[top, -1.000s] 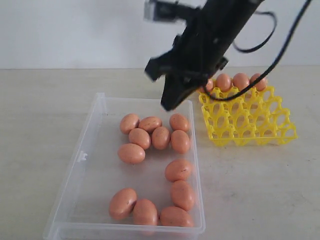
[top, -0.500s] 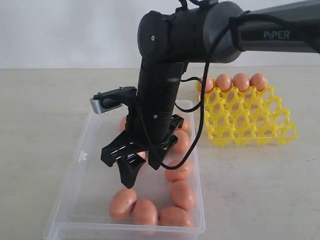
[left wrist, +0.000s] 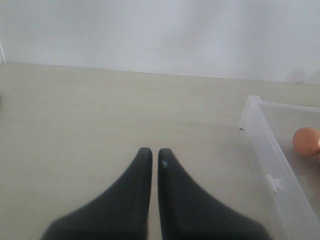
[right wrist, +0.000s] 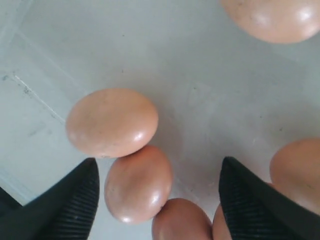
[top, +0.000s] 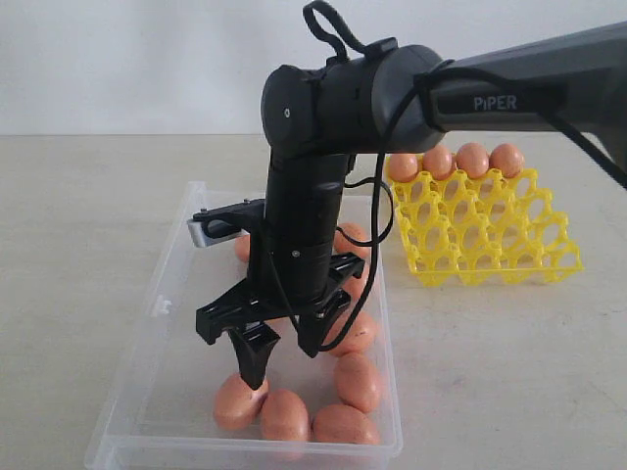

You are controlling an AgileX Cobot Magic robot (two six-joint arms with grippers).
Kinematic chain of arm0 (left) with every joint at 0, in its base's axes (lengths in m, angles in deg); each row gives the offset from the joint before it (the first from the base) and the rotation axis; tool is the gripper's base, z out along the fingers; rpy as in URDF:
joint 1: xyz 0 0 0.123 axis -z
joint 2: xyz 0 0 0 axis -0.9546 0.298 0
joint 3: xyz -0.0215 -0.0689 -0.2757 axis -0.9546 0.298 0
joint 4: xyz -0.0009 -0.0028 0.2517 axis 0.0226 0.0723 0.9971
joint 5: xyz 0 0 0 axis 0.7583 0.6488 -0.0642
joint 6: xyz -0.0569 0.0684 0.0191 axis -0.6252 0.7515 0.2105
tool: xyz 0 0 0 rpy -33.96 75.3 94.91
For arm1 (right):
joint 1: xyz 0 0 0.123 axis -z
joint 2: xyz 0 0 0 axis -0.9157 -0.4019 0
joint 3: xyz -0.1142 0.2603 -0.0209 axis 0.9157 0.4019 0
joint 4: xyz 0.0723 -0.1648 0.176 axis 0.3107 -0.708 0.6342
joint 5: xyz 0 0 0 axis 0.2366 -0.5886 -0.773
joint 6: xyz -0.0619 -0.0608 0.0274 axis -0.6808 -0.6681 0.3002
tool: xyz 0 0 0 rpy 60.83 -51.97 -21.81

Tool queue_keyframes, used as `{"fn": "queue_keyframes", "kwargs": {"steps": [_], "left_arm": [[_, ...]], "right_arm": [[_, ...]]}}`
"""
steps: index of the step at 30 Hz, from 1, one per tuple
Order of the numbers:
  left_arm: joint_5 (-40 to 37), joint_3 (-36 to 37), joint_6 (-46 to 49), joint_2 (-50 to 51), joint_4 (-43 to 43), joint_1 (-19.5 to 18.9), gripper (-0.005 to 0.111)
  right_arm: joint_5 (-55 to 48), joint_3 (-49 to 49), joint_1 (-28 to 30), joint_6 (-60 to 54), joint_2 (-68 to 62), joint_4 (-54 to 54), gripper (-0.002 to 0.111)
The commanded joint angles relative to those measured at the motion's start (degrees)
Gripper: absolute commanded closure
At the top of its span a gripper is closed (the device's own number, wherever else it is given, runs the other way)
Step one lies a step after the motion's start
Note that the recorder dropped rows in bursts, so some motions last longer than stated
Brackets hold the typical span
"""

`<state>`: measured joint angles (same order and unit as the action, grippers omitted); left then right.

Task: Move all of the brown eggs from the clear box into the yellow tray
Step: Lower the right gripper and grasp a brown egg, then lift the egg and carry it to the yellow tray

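Clear plastic forms the box (top: 168,284), which lies on the pale table (top: 78,215) in the exterior view. The yellow tray (top: 490,230) stands just beside its far right corner. Four eggs (top: 472,157) fill the tray's far row; its other cups are bare. The right claw (top: 281,360) hangs inside the box, pointing down, with its jaws spread wide and nothing between them. Under and just beside its tips, eggs cluster at the box's near end (top: 284,414), and more are partly hidden behind the arm.

In the left wrist view, the left claw (left wrist: 154,152) hovers over bare table. Its two fingers (left wrist: 142,165) are nearly together with only a thin slit between them, and they hold nothing. A corner of the box (left wrist: 265,150) shows at the edge, with one egg (left wrist: 306,141) inside.

In the right wrist view, the right claw (right wrist: 160,167) is wide open above the box floor. Its ribbed fingers (right wrist: 75,200) grip nothing. One egg (right wrist: 138,185) lies between the tips, close to one finger and touching two neighbours (right wrist: 112,122). Others lie near the opposite finger (right wrist: 295,170).
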<state>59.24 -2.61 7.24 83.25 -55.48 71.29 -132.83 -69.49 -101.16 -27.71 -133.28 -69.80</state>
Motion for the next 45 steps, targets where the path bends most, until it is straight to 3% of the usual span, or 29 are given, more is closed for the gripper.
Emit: {"fn": "queue_keyframes", "kwargs": {"steps": [1,19,21,23,26,32,40,42,45], "left_arm": [[0.4,0.1,0.1,-0.1,-0.1,-0.2,0.103],[0.4,0.1,0.1,-0.1,-0.1,-0.2,0.103],[0.4,0.1,0.1,-0.1,-0.1,-0.2,0.103],[0.4,0.1,0.1,-0.1,-0.1,-0.2,0.103],[0.4,0.1,0.1,-0.1,-0.1,-0.2,0.103],[0.4,0.1,0.1,-0.1,-0.1,-0.2,0.103],[0.4,0.1,0.1,-0.1,-0.1,-0.2,0.103],[0.4,0.1,0.1,-0.1,-0.1,-0.2,0.103],[0.4,0.1,0.1,-0.1,-0.1,-0.2,0.103]], "right_arm": [[-0.3,-0.1,-0.5,0.5,-0.7,1.3,0.048],[-0.3,9.2,-1.1,-1.1,-1.2,2.1,0.048],[-0.3,9.3,-1.1,-1.2,-1.2,2.1,0.056],[-0.3,9.3,-1.1,-1.2,-1.2,2.1,0.074],[0.6,9.3,-1.1,-2.5,-1.2,2.1,0.109],[5.7,8.9,-1.1,-3.7,0.8,2.1,0.109],[28.7,12.6,-1.1,-3.7,17.0,1.2,0.109],[39.5,19.0,-1.1,-3.3,22.9,-0.9,0.109],[71.1,43.1,0.5,1.1,37.3,-6.3,0.109]]}}
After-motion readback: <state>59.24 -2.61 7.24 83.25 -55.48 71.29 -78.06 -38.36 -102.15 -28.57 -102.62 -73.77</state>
